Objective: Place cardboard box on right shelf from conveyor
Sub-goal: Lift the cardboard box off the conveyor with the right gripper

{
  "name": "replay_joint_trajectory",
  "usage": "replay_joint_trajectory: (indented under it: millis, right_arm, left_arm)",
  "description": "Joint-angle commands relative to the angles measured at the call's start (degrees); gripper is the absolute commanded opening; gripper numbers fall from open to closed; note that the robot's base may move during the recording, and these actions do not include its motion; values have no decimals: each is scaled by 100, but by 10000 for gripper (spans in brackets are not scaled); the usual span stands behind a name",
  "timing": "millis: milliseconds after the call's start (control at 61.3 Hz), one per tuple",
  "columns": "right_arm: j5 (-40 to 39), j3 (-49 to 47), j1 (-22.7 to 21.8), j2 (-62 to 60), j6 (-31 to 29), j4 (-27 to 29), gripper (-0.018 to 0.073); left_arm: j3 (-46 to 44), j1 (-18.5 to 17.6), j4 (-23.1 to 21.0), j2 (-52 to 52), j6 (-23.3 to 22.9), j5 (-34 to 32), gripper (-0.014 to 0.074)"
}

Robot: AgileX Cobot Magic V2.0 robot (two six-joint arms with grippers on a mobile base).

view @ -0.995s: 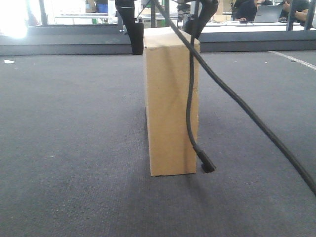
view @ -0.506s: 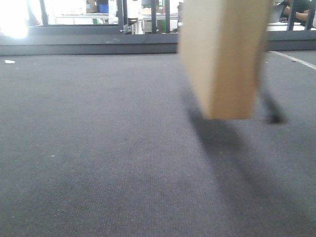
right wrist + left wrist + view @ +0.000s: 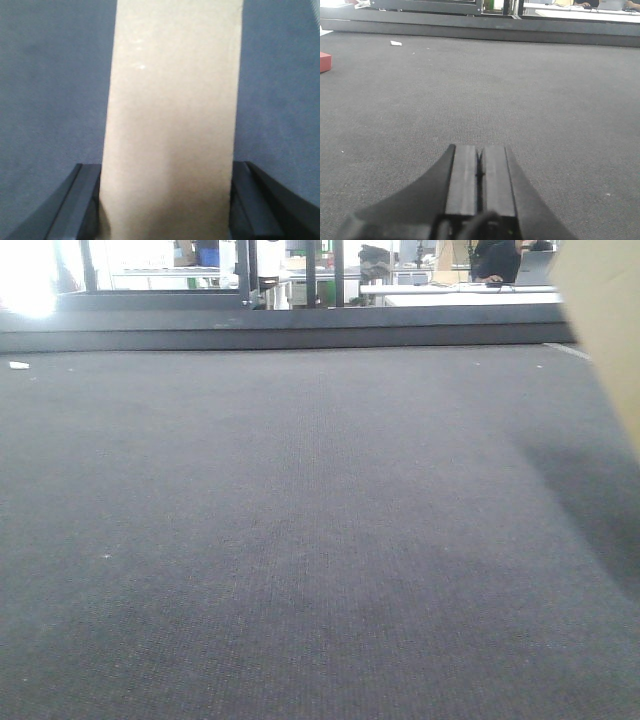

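A: Where's the cardboard box (image 3: 172, 120)?
B: Right gripper (image 3: 166, 200) clamps it, a finger each side. It looks lifted off the conveyor (image 3: 300, 540), at scene right, prob. to clear the belt. Right shelf isn't in view.
A: Left gripper (image 3: 480, 170)?
B: Pressed closed, empty, idle.

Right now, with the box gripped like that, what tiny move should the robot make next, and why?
Probably swing the right end effector toward the robot's right, without lowering. It clamps the cardboard box on both sides, and the front view shows the box at the right edge, clear of the conveyor, only its shadow on the belt.
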Motion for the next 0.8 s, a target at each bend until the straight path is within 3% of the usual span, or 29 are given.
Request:
replay_joint_trajectory:
  millis: [0,342,783]
  right_arm:
    - [-596,101,-37,-694,-98,-157,154]
    - [-413,286,-37,-2529,-98,-151,154]
    - [-333,286,-37,-2635,-98,-158,154]
  left_arm:
    - [57,-31,-34,-82,1,-503,-116]
    - [57,-31,-34,-82,1,-503,-116]
    - [57,-31,-34,-82,1,-503,-116]
